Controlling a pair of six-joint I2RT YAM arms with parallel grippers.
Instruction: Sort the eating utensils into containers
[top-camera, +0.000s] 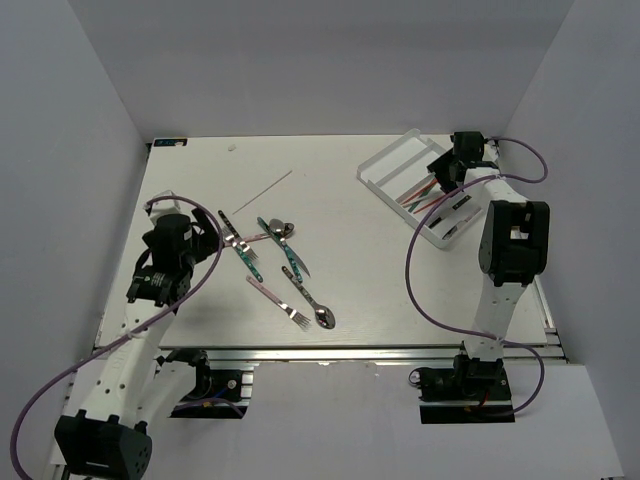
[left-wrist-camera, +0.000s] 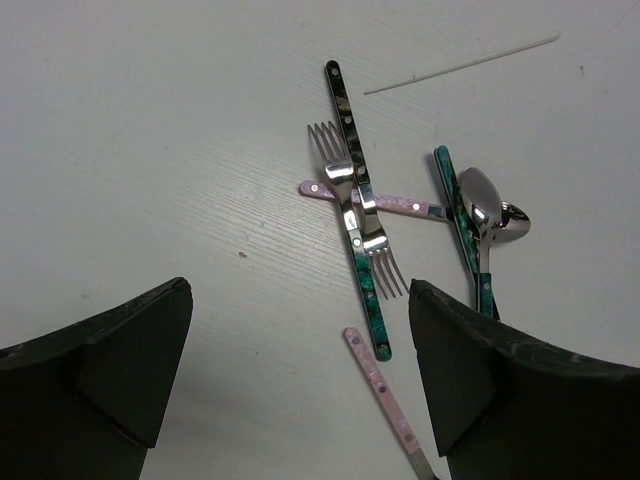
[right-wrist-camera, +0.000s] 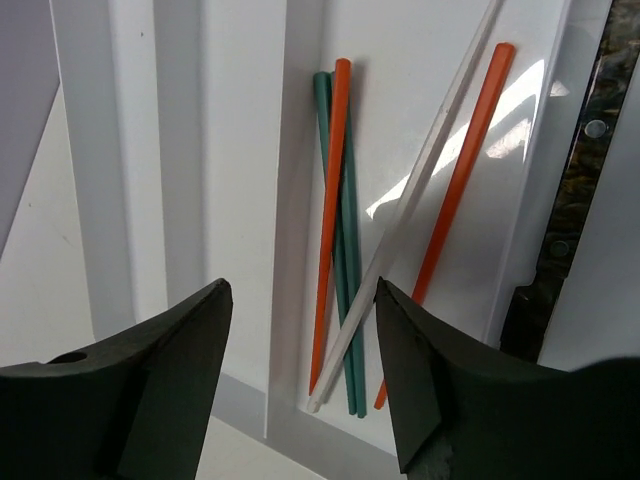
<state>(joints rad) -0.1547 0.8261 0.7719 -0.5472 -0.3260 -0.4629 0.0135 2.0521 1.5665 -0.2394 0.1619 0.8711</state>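
Several utensils lie loose on the table: a dark-handled fork (left-wrist-camera: 345, 125), a teal-handled fork (left-wrist-camera: 370, 290), a pink-handled piece (left-wrist-camera: 390, 206) under them, a teal-handled spoon (left-wrist-camera: 482, 212) and another pink handle (left-wrist-camera: 385, 395). A thin stick (left-wrist-camera: 460, 62) lies beyond them. My left gripper (left-wrist-camera: 300, 290) is open and empty, above the table just left of this pile (top-camera: 265, 250). The clear divided tray (top-camera: 385, 160) stands at the far right. My right gripper (right-wrist-camera: 302, 290) is open and empty over a compartment with orange (right-wrist-camera: 330, 210), teal (right-wrist-camera: 347, 250) and white (right-wrist-camera: 420, 180) sticks.
A fork and a spoon (top-camera: 322, 317) lie nearer the table's front edge. A dark-handled utensil (right-wrist-camera: 570, 200) lies in the tray's neighbouring compartment. White walls close in the table on the left, back and right.
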